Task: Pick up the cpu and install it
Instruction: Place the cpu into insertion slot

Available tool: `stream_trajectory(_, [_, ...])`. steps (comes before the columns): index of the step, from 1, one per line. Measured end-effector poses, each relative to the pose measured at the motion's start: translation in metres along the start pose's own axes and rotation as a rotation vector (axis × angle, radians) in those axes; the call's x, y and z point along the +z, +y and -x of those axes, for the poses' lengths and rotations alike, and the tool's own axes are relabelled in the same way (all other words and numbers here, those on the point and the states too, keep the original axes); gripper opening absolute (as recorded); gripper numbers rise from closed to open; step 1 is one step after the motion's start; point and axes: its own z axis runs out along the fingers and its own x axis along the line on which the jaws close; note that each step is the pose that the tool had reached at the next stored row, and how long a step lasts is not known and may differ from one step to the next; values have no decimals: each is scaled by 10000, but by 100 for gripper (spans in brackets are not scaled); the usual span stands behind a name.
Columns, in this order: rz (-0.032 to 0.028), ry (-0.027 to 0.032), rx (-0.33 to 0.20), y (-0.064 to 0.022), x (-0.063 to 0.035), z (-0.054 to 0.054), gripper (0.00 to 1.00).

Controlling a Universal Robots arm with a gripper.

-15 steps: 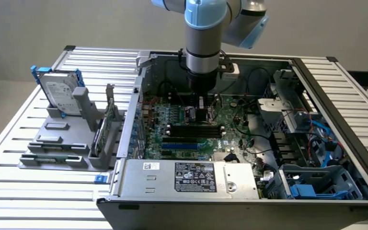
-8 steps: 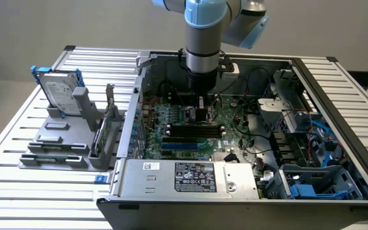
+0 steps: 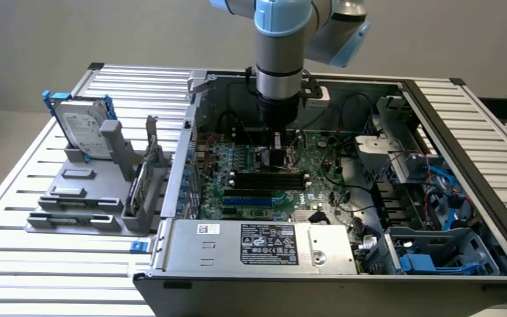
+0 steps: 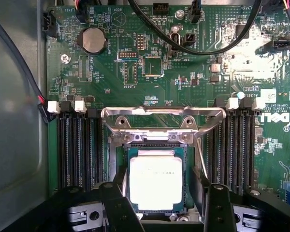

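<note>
An open dark metal computer case (image 3: pixel 430 105) sits on a slatted silver bench (image 3: pixel 24 198). The robot's black gripper (image 4: pixel 165 195) hovers over the green motherboard (image 4: pixel 135 72), toward twelve o'clock of the case in the exterior view. Its fingers are released, spread wide and holding nothing. Between them, the small square silver-topped cpu (image 4: pixel 156 181) lies flat in its dark socket, beside the open steel retention frame (image 4: pixel 162 116). Good seating likely means keeping the chip level, square to the socket and untouched by either finger.

your arm (image 3: pixel 280 66) hangs straight down with the wrist vertical, and your gripper (image 4: pixel 167 210) points downward, its two dark fingers (image 4: pixel 117 209) spread wide apart.
</note>
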Motion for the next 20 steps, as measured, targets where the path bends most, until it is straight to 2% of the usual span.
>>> stream_trajectory(6, [-2, -8, -1, 4, -75, -10, 61])
stream_trajectory(13, [0, -5, 0, 5, -89, -19, 61])
stream_trajectory(20, [-1, -5, 2, 5, -174, -20, 61])
